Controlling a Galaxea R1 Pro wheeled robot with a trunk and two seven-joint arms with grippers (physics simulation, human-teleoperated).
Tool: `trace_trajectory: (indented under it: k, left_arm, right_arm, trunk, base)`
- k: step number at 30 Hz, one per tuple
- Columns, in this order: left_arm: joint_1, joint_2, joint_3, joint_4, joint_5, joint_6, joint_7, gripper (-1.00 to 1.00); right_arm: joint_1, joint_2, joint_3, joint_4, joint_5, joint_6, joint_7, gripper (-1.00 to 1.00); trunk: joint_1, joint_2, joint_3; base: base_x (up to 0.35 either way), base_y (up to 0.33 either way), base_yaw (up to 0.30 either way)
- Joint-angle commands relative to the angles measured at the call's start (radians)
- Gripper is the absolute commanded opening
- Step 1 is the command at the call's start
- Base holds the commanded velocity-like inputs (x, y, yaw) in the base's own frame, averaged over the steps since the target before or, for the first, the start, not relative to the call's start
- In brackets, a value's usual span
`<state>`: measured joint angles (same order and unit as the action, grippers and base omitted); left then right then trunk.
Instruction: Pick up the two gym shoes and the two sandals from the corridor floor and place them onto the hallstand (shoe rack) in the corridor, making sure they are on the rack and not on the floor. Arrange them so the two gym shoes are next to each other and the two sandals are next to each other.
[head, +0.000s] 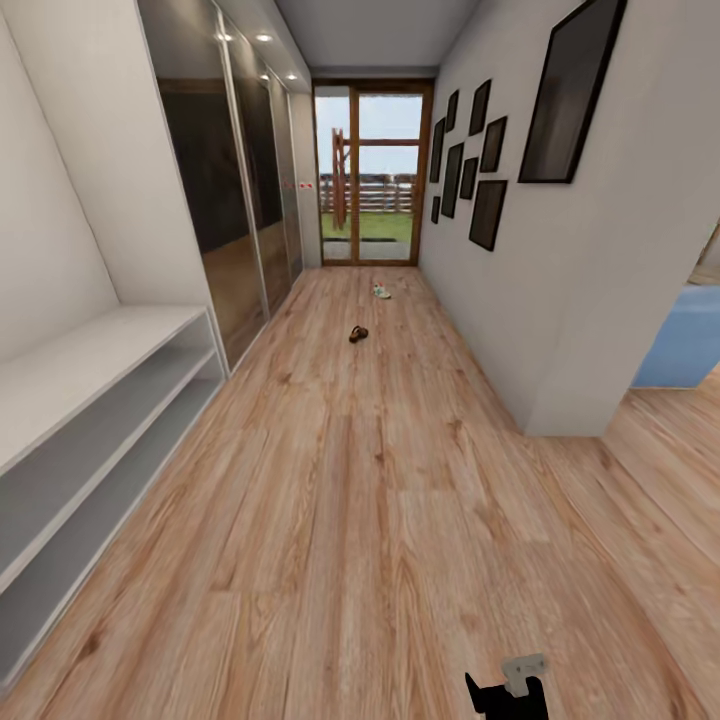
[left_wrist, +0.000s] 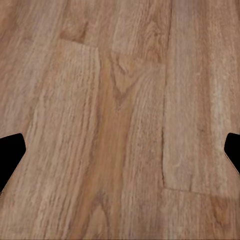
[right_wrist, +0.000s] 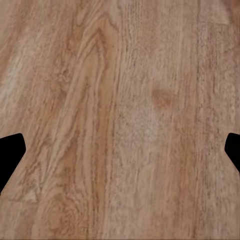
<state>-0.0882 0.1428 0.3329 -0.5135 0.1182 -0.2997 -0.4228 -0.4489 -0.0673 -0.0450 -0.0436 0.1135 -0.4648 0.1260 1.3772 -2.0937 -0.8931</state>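
Observation:
Far down the corridor floor (head: 370, 480), a dark brown sandal (head: 358, 333) lies on the planks. A pale gym shoe (head: 381, 291) sits further on, close to the glass door. The hallstand (head: 95, 365) runs along the left wall, and its grey bench top and two open shelf rows are bare. In the wrist views my left gripper (left_wrist: 120, 155) and right gripper (right_wrist: 120, 155) are both open. Their dark fingertips sit wide apart over bare wood with nothing between them. Part of my right arm (head: 505, 690) pokes in at the head view's lower edge.
Mirrored wardrobe doors (head: 240, 190) follow the hallstand on the left. The right wall (head: 560, 300) carries dark picture frames and ends at a corner, with an opening to a wood-floored room (head: 685, 345) beyond. A glass door (head: 368, 180) closes the corridor's far end.

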Motion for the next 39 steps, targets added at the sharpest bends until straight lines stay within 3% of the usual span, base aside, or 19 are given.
trace_trajectory:
  k: [1, 39]
  left_arm:
    - [-0.001, 0.000, 0.003, 0.001, 0.009, 0.001, -0.010, 1.00]
    - [-0.001, 0.000, 0.005, 0.002, 0.009, 0.002, -0.010, 1.00]
  right_arm:
    - [-0.001, 0.000, -0.006, 0.001, 0.009, -0.003, 0.001, 1.00]
    - [-0.001, 0.001, -0.005, 0.001, 0.010, -0.003, 0.003, 1.00]
  trunk:
    - [0.000, 0.000, -0.001]
    - [0.000, 0.000, -0.001]
  base:
    - [0.340, 0.000, 0.000]
    - [0.340, 0.000, 0.000]
